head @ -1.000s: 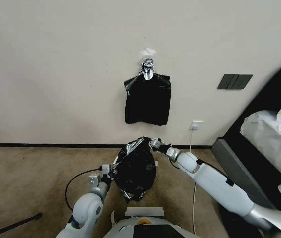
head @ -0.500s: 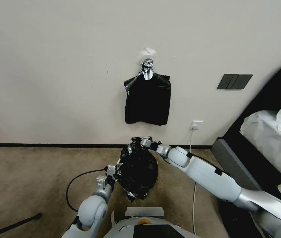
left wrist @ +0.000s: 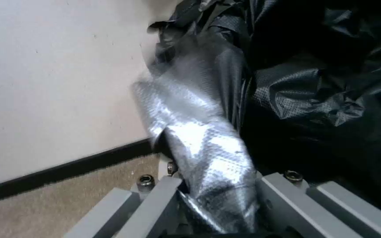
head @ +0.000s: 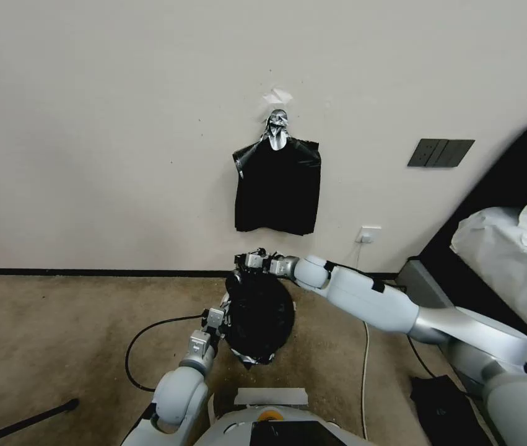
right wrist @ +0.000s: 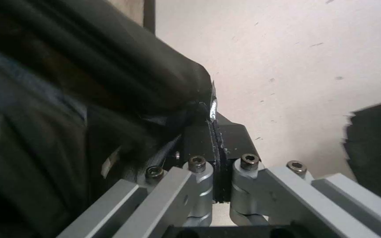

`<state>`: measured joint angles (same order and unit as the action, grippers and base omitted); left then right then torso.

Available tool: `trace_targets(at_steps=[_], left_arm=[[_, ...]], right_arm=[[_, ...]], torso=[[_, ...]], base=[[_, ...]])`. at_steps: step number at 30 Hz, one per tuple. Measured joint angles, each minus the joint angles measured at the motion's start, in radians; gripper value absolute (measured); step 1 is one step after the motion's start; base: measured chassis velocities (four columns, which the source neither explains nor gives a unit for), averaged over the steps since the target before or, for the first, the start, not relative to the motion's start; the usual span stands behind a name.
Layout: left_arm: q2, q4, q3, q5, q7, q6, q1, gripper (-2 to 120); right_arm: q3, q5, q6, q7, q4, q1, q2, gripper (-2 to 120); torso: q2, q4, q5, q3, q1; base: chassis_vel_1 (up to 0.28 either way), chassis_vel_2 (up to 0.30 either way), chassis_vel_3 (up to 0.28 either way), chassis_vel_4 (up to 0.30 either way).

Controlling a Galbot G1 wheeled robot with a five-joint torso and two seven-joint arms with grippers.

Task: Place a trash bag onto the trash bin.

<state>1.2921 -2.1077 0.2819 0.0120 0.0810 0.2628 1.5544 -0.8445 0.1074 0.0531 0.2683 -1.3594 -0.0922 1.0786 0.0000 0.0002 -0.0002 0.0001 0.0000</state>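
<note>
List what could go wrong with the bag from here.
The trash bag is thin film stretched between the left gripper and the right gripper, both pinching only its edge; pulling further could tear it or slip a pinch. The bag hides the bin beneath, so its mouth may miss part of the rim. A cable lies near the left arm and could snag.

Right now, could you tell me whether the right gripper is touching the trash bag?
Touching. In the right wrist view the right gripper is shut on an edge of the trash bag.
</note>
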Motion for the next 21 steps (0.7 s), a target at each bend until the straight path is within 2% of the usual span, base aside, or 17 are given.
trace_targets(at_steps=[6, 10, 11, 12, 13, 14, 17, 18, 21], left_arm=[[0.008, -0.001, 0.001, 0.001, 0.005, -0.023, 0.001, 1], [0.013, -0.001, 0.010, -0.003, 0.006, -0.029, 0.002, 1], [0.015, 0.002, 0.015, -0.008, 0.006, -0.031, 0.002, 1], [0.015, 0.003, 0.016, -0.010, 0.007, -0.031, 0.002, 1], [0.021, 0.009, 0.026, -0.031, 0.014, -0.031, 0.003, 1], [0.021, 0.009, 0.026, -0.031, 0.014, -0.031, 0.003, 1], [0.038, 0.024, 0.037, -0.060, 0.026, -0.031, 0.000, 1], [0.038, 0.024, 0.037, -0.060, 0.026, -0.031, 0.000, 1], [0.053, 0.037, 0.049, -0.103, 0.042, -0.024, -0.008, 1]], right_arm=[[-0.057, -0.001, -0.023, 0.022, 0.075, 0.044, 0.040, 0], [-0.063, -0.001, -0.024, 0.021, 0.077, 0.047, 0.044, 2], [-0.056, -0.001, -0.024, 0.021, 0.070, 0.046, 0.043, 7], [-0.052, -0.001, -0.024, 0.021, 0.066, 0.046, 0.042, 7], [-0.019, -0.001, -0.022, 0.022, 0.037, 0.042, 0.031, 17], [-0.019, -0.001, -0.022, 0.022, 0.037, 0.042, 0.031, 17], [0.025, -0.001, -0.018, 0.042, -0.021, 0.043, -0.003, 31], [0.025, -0.001, -0.018, 0.042, -0.021, 0.043, -0.003, 31], [0.051, -0.001, -0.018, 0.072, -0.083, 0.049, -0.048, 44]], torso=[[0.000, -0.0002, 0.0001, 0.000, 0.000], [0.000, -0.0002, 0.0002, 0.000, 0.000], [0.000, -0.0002, 0.0002, 0.000, 0.000], [0.000, -0.0002, 0.0002, 0.000, 0.000], [0.000, -0.0002, 0.0002, 0.000, 0.000], [0.000, -0.0002, 0.0002, 0.000, 0.000], [0.000, -0.0002, 0.0002, 0.000, 0.000], [0.000, -0.0002, 0.0002, 0.000, 0.000], [0.000, -0.0004, 0.0002, 0.000, 0.000]], base=[[0.000, 0.000, 0.000, 0.000], [0.000, 0.000, 0.000, 0.000], [0.000, 0.000, 0.000, 0.000], [0.000, 0.000, 0.000, 0.000], [0.000, 0.000, 0.000, 0.000], [0.000, 0.000, 0.000, 0.000], [0.000, 0.000, 0.000, 0.000], [0.000, 0.000, 0.000, 0.000], [0.000, 0.000, 0.000, 0.000]])
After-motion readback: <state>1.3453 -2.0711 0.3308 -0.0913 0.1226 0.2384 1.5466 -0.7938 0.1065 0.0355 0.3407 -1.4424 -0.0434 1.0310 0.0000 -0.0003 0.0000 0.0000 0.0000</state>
